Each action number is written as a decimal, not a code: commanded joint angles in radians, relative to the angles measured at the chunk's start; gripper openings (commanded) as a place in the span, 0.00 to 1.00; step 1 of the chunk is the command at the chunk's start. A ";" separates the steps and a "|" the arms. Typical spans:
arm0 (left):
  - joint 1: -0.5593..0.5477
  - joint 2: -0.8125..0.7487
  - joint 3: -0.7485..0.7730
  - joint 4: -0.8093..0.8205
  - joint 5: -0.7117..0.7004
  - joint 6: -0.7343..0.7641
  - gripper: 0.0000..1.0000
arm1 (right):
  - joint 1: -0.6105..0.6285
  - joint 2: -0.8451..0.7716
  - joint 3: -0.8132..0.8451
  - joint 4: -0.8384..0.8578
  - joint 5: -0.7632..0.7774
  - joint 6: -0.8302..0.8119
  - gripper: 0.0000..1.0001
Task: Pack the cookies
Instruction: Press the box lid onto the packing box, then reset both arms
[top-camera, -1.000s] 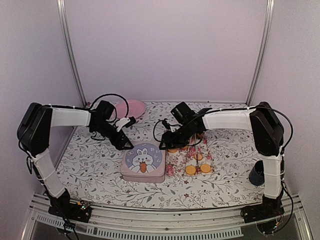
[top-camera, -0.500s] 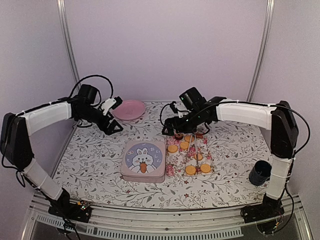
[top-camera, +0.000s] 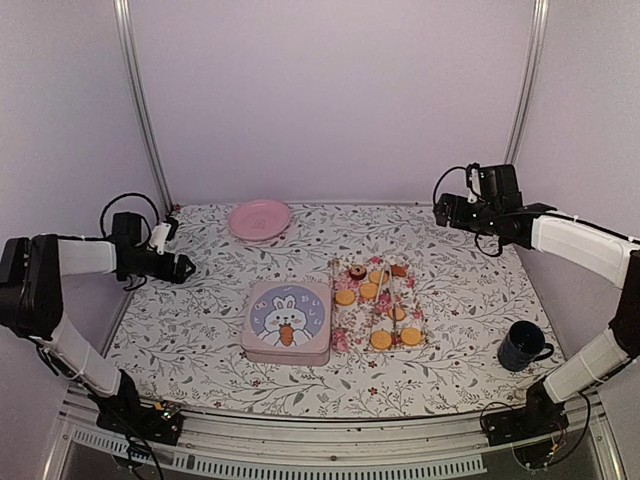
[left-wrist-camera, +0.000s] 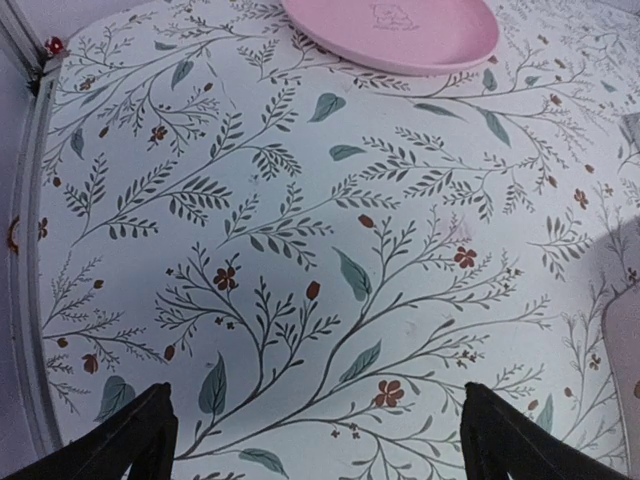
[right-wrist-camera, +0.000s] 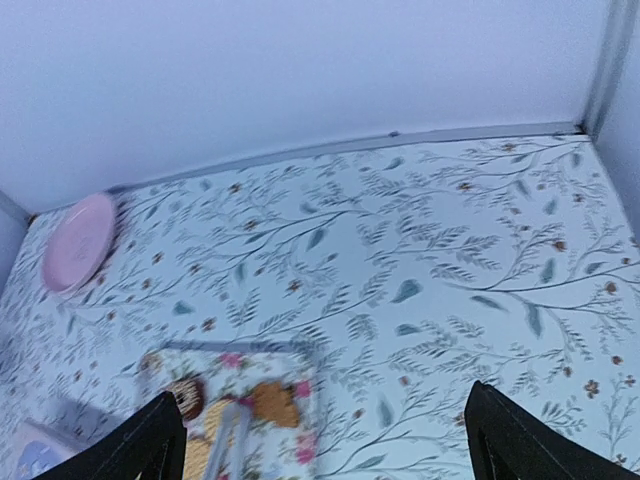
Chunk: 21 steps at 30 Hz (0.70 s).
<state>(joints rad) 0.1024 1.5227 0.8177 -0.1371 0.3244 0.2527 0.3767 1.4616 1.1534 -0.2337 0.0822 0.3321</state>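
Cookies (top-camera: 381, 340) are laid in flowered tray (top-camera: 350, 322) beside rabbit tin (top-camera: 287, 322), mid-table | left gripper (left-wrist-camera: 318, 442) is spread wide, nothing pinched, arm stretched low by left edge | right gripper (right-wrist-camera: 322, 442) is spread wide, nothing pinched, arm raised far right

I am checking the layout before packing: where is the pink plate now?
In the top view the pink plate lies near the far wall, left of centre, beyond the rabbit tin and well apart from the tray of cookies.
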 joint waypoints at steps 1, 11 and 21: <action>0.022 0.040 -0.090 0.395 0.014 -0.167 0.99 | -0.058 -0.110 -0.308 0.303 0.319 -0.069 0.99; 0.023 0.068 -0.210 0.771 -0.133 -0.176 0.99 | -0.195 -0.058 -0.515 0.611 0.419 -0.163 0.99; 0.039 -0.007 -0.321 0.902 -0.138 -0.202 0.99 | -0.222 -0.032 -0.756 1.084 0.395 -0.287 0.99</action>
<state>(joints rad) 0.1326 1.5509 0.5335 0.6628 0.1909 0.0650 0.1638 1.4193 0.4431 0.5900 0.4736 0.1143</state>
